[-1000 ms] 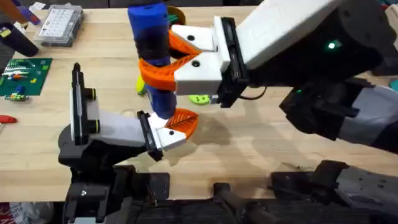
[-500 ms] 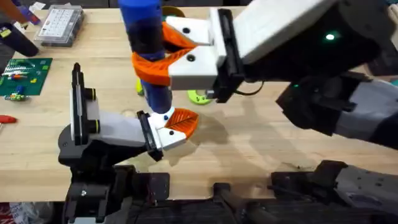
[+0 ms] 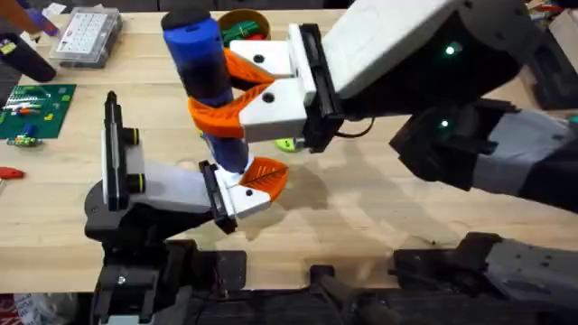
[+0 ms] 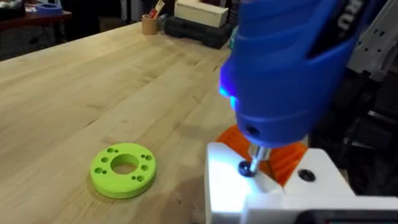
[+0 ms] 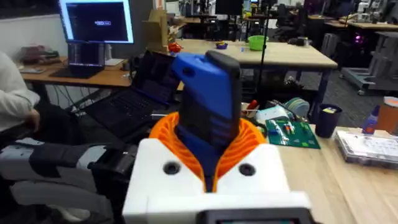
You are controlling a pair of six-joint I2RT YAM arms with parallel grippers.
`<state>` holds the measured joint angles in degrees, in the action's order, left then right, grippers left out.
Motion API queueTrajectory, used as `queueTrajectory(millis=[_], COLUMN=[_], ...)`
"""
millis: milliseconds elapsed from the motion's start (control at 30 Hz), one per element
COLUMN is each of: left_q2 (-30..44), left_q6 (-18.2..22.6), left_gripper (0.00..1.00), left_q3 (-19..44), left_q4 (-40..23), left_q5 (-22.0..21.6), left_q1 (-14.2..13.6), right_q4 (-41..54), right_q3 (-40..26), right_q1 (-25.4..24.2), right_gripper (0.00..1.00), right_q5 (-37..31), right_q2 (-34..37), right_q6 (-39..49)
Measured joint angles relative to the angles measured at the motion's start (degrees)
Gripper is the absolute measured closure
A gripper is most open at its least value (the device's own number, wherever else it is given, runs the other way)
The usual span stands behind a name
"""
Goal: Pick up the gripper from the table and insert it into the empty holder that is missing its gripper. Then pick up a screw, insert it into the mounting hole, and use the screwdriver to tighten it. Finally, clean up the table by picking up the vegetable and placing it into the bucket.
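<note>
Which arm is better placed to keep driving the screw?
Right. The right gripper already clamps the screwdriver, whose bit sits on the screw; the left gripper is underneath.

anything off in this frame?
Nothing damaged or spilled. The screwdriver leans in the right end effector, its tip on a screw in the left end effector. A green disc lies loose.

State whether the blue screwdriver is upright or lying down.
Roughly upright, slightly tilted: the screwdriver stands in the right claw, its bit pointing down onto a screw.
</note>
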<state>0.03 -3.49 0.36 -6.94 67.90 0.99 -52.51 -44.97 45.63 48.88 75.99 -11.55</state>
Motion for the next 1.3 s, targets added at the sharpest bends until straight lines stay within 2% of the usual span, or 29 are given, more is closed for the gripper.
queueTrajectory(millis=[400,700,1300], left_q2=[0.00,0.00,0.00], left_q6=[0.00,0.00,0.00], left_gripper=[0.989,0.989,0.989], left_q3=[0.00,0.00,0.00], left_q4=[0.00,0.00,0.00], left_q5=[0.00,0.00,0.00], left_q1=[0.00,0.00,0.00], right_q4=[0.02,5.78,6.28], right_q3=[-0.30,-6.22,-11.76], right_q1=[-0.07,-0.45,-2.58], right_gripper=[0.965,0.967,0.965], right_q5=[0.74,3.38,7.53], right_q2=[0.00,0.00,0.00], right_q6=[-0.02,-0.02,-1.91])
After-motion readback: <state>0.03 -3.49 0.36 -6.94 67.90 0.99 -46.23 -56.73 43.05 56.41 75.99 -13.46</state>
